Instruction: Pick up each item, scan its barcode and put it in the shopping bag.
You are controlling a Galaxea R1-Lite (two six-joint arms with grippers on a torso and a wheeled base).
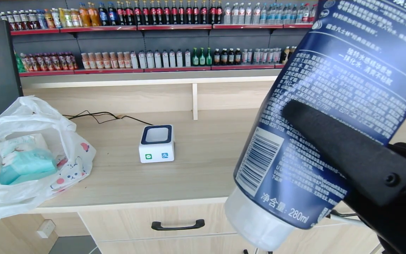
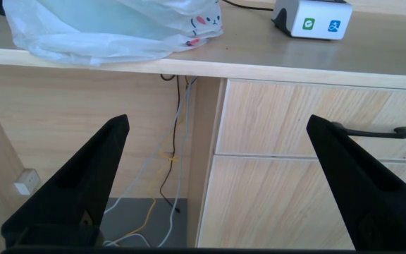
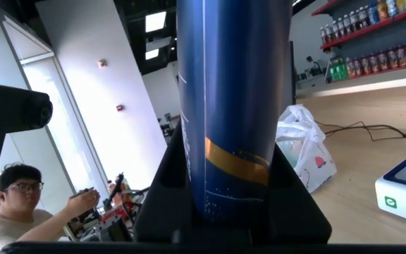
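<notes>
Blue tube (image 3: 231, 70) in right gripper (image 3: 230, 166); bag (image 3: 303, 144) beyond

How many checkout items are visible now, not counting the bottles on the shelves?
2. A blue tube is held in the right gripper; a teal pack lies inside the shopping bag at the left of the counter. The bag may hide more.

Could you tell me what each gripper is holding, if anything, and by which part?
The right gripper clamps the blue tube across its body, above the capped end. The left gripper is open and empty.
</notes>
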